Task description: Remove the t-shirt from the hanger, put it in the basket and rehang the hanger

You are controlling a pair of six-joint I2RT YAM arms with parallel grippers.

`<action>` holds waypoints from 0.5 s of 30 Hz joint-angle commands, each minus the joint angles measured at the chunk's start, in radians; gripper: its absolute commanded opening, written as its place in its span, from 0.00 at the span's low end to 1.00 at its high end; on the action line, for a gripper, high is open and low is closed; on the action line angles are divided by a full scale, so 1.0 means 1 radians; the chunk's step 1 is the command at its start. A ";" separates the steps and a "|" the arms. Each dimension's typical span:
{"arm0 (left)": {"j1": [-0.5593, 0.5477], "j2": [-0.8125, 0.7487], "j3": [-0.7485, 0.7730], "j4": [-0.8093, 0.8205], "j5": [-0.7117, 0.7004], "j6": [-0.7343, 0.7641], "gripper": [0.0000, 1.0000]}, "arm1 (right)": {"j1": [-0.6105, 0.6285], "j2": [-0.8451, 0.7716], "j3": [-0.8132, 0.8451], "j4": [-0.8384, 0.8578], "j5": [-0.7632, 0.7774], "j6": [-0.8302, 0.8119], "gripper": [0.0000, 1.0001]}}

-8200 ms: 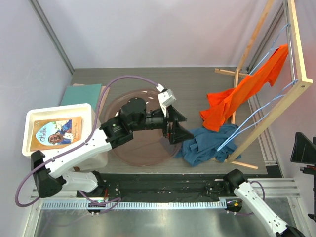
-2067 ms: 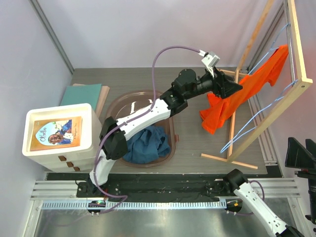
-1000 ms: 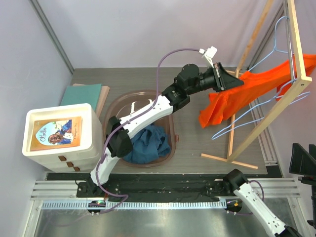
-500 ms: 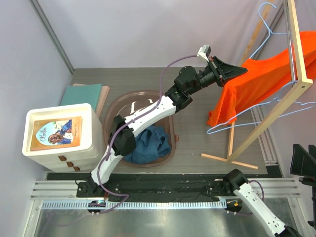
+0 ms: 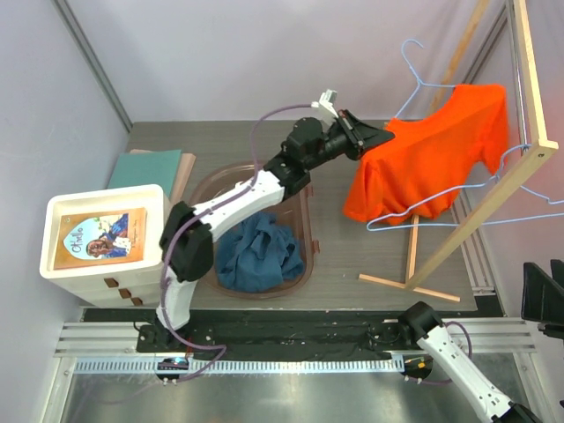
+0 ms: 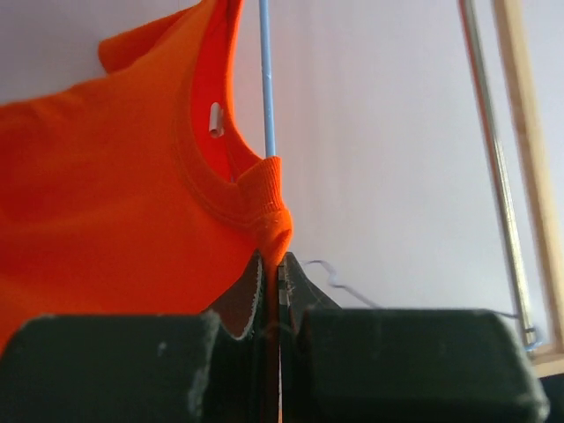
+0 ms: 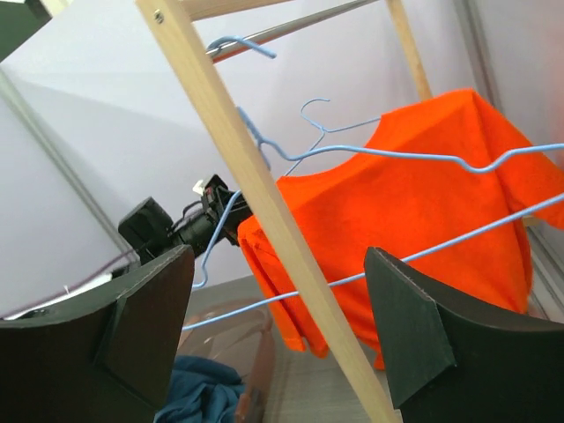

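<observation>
The orange t-shirt (image 5: 432, 154) hangs spread in the air left of the wooden rack (image 5: 527, 79). My left gripper (image 5: 366, 137) is shut on the edge of its collar (image 6: 275, 238). A light blue hanger (image 5: 412, 63) has its hook sticking up above the shirt. In the left wrist view the hanger's wire (image 6: 264, 79) rises straight out of the neck opening. My right gripper (image 7: 278, 335) is open and empty, high in front of the rack post (image 7: 238, 159), facing the t-shirt (image 7: 414, 203).
Another blue hanger (image 5: 458, 220) dangles below the shirt, by the rack frame. A brown tub (image 5: 304, 220) holds a blue garment (image 5: 260, 256). At the left stand a white drawer box (image 5: 106, 238) and a teal book (image 5: 145, 167).
My left gripper has swung left and away from the rack, carrying the orange shirt by its collar. The shirt now hangs free of the rail, and its hanger's hook has come away with it.
</observation>
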 commanded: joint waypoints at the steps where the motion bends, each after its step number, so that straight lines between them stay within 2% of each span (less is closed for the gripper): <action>1: 0.011 -0.254 -0.073 -0.097 -0.013 0.332 0.00 | 0.004 0.105 0.013 -0.014 -0.144 -0.045 0.83; 2: 0.011 -0.312 -0.100 -0.143 -0.013 0.413 0.00 | 0.004 0.114 0.018 -0.014 -0.212 -0.054 0.83; 5: 0.011 -0.395 -0.213 -0.209 -0.012 0.517 0.00 | 0.004 0.173 0.032 -0.020 -0.328 -0.083 0.83; 9: 0.011 -0.559 -0.371 -0.263 0.024 0.674 0.00 | 0.000 0.257 0.050 -0.017 -0.610 -0.109 0.83; 12: 0.007 -0.636 -0.495 -0.265 0.039 0.711 0.00 | -0.022 0.341 0.063 -0.008 -0.777 -0.118 0.83; 15: -0.001 -0.741 -0.584 -0.294 0.018 0.756 0.00 | -0.054 0.415 0.064 0.035 -0.877 -0.088 0.83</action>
